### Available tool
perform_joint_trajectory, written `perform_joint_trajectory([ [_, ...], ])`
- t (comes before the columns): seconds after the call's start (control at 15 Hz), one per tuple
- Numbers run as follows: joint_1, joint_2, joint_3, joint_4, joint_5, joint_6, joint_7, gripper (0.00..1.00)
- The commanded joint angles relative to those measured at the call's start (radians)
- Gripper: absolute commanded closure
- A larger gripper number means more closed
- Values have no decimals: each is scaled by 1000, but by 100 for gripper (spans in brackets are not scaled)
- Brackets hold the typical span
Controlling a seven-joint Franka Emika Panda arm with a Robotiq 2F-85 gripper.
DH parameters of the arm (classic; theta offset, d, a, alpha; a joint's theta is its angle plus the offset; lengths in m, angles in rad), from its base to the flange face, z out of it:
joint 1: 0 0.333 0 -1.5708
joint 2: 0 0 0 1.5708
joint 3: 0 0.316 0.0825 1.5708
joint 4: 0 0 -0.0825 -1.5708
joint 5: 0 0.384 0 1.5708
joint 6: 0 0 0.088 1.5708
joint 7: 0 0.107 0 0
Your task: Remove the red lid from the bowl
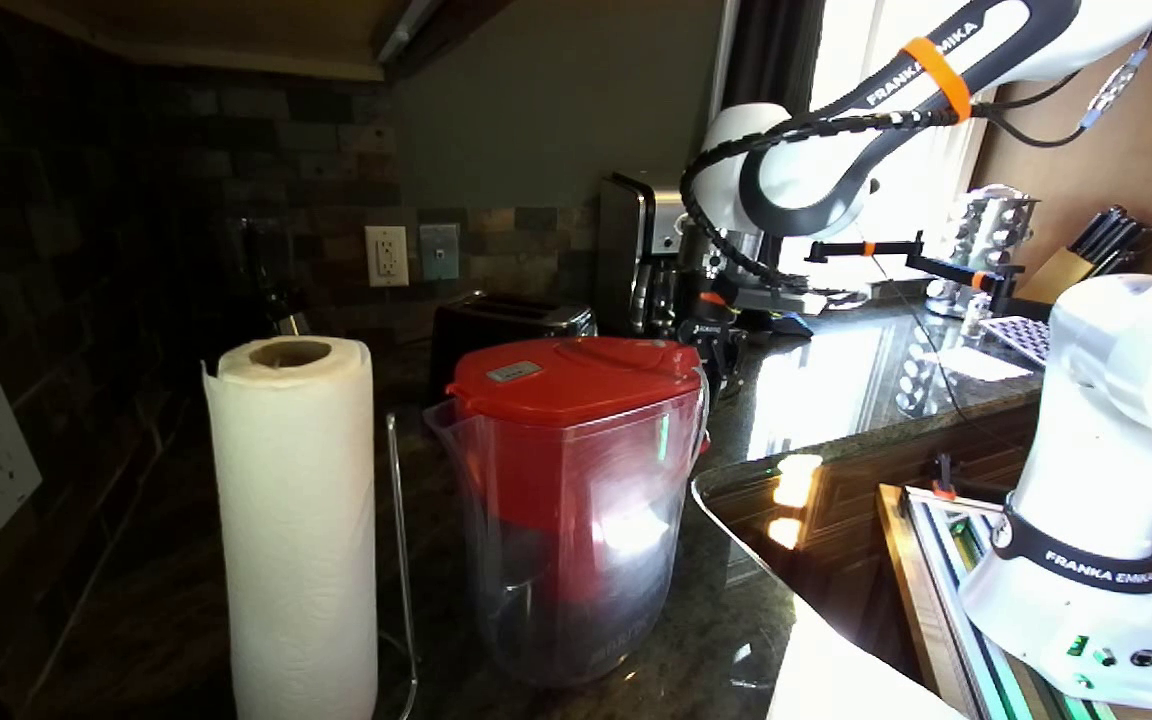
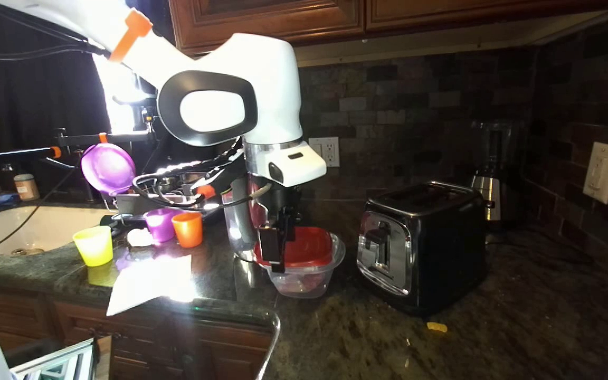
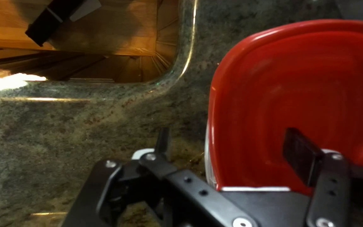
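Note:
The red lid (image 2: 312, 244) lies on a clear plastic bowl (image 2: 304, 285) on the counter, and the bowl's clear rim shows past it on one side. In the wrist view the red lid (image 3: 263, 94) fills much of the right half, with a sliver of the bowl (image 3: 210, 167) at its left edge. My gripper (image 3: 228, 132) stands open there. One finger (image 3: 163, 142) is outside the lid's edge, the other appears over its top. Whether either touches it I cannot tell. In an exterior view the gripper (image 2: 278, 253) points down at the lid's near side.
A black toaster (image 2: 425, 253) stands close beside the bowl. A red-topped pitcher (image 1: 576, 500) and a paper towel roll (image 1: 301, 540) are on the counter. Yellow (image 2: 94, 245), purple (image 2: 160, 226) and orange (image 2: 188, 229) cups stand farther along. The counter edge (image 3: 181, 69) curves near the lid.

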Motion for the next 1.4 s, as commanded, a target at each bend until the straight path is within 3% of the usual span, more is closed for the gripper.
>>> perform_joint_trajectory([
  [0.0,-3,-27,2,-13,8,27,-5,0],
  [0.93,21,-119,-6,82,-20,-42,-198,0],
  [1.33,19,-150,3,115,-41,-67,-224,0],
])
